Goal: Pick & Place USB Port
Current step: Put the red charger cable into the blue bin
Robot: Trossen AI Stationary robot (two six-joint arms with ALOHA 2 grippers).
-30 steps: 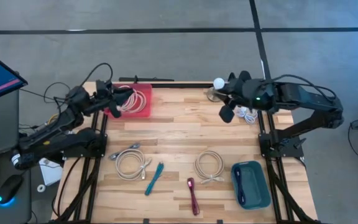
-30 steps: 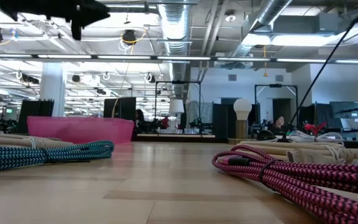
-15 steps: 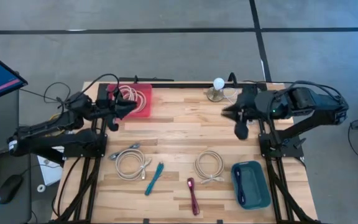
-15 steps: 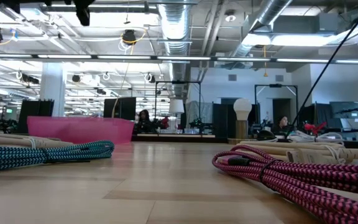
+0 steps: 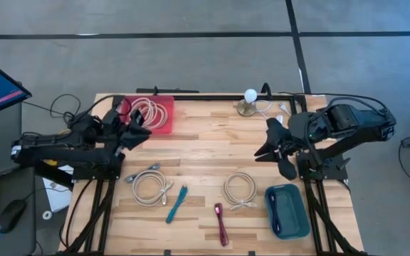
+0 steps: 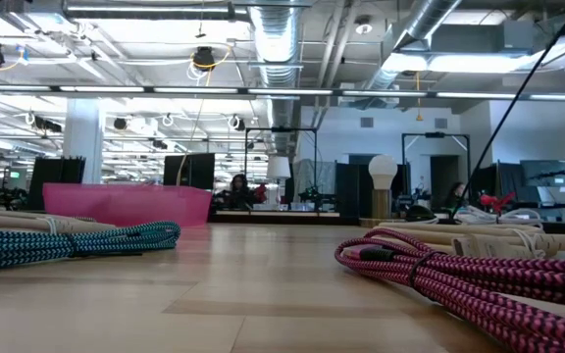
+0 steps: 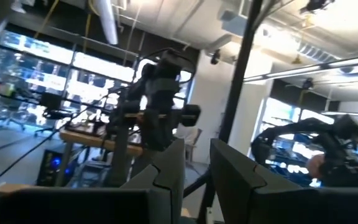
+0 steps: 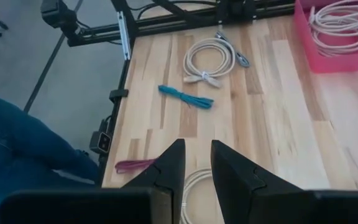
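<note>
Several coiled USB cables lie flat on the wooden table: a beige coil (image 5: 150, 187), a teal bundle (image 5: 176, 203), a magenta bundle (image 5: 221, 223) and a second beige coil (image 5: 240, 189). A pink tray (image 5: 164, 126) at the far left holds a beige cable (image 5: 148, 112). A blue bin (image 5: 288, 211) at the near right holds a dark cable. My left gripper (image 5: 142, 130) hovers just nearer than the pink tray, open and empty. My right gripper (image 5: 272, 151) hovers by the right edge, open and empty (image 8: 197, 158).
A white ball lamp (image 5: 250, 95) and a loose white cable (image 5: 283, 108) sit at the far edge. A person's leg in blue cloth (image 8: 17, 155) stands beyond the table's near side. Bare wood (image 5: 205, 146) lies between the two grippers.
Both arms have drawn back. My left gripper has moved from above the pink tray toward the near edge. My right gripper has moved from beside the lamp at the far edge toward the near edge and right. No cable has moved.
</note>
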